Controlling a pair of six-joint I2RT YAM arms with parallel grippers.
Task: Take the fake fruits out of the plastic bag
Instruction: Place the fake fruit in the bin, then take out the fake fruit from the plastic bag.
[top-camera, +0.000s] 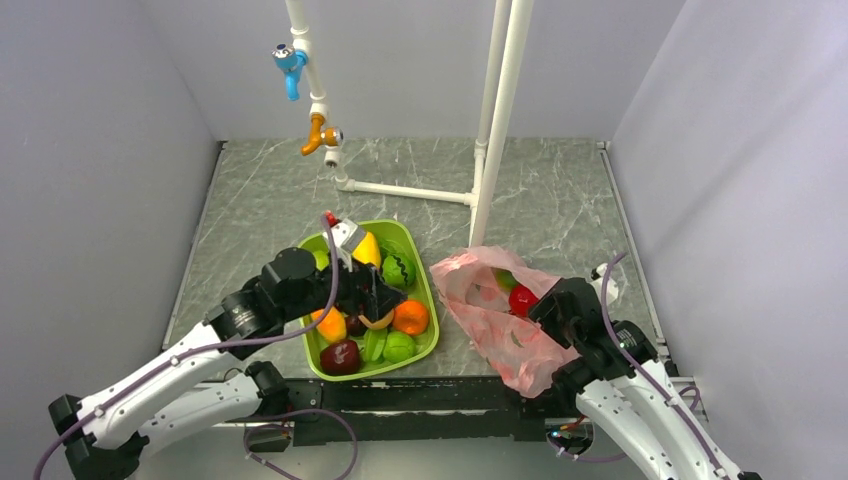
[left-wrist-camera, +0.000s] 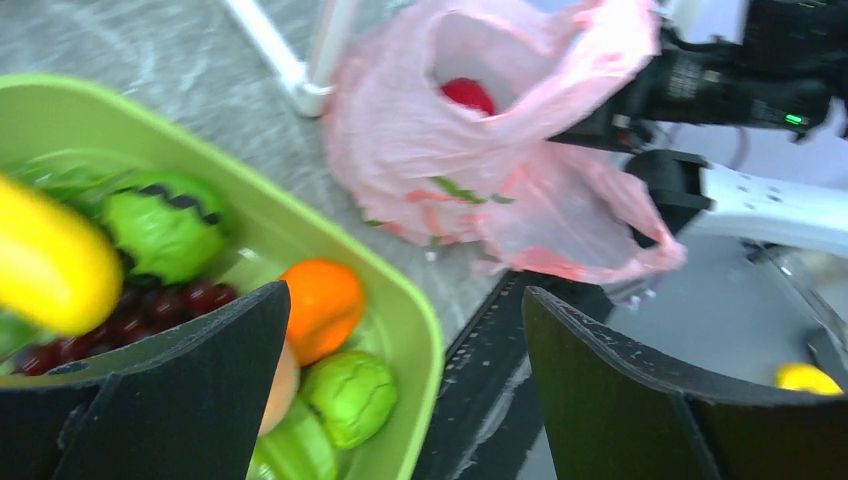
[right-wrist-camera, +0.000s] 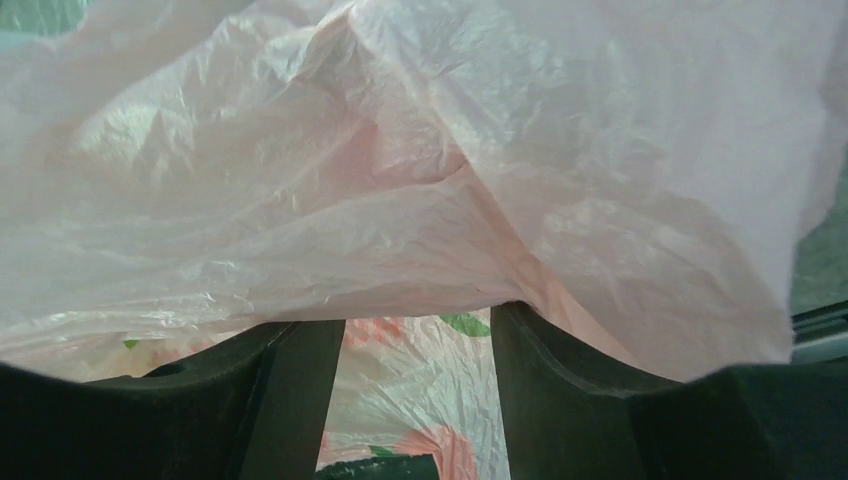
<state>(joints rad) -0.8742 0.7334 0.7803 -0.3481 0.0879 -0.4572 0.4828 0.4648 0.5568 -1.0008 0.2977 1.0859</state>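
The pink plastic bag (top-camera: 480, 305) lies crumpled right of the green tray (top-camera: 430, 300), its mouth facing the back. Inside it show a red apple (top-camera: 522, 298) and, behind that, a green fruit (top-camera: 505, 278). The apple (left-wrist-camera: 468, 93) also shows through the bag's (left-wrist-camera: 520, 190) mouth in the left wrist view. My left gripper (left-wrist-camera: 405, 300) hangs open over the tray, nothing between its fingers. A peach (left-wrist-camera: 283, 385) lies in the tray beside its left finger. My right gripper (right-wrist-camera: 420, 330) is closing at the bag's near side, bag film (right-wrist-camera: 400, 170) draped over its fingertips.
The tray also holds an orange (left-wrist-camera: 320, 305), a light green fruit (left-wrist-camera: 350, 395), purple grapes (left-wrist-camera: 160, 310), a yellow mango (left-wrist-camera: 50, 265) and a dark maroon apple (top-camera: 340, 356). A white pipe frame (top-camera: 495, 150) with taps stands behind the tray and bag. Grey walls close in both sides.
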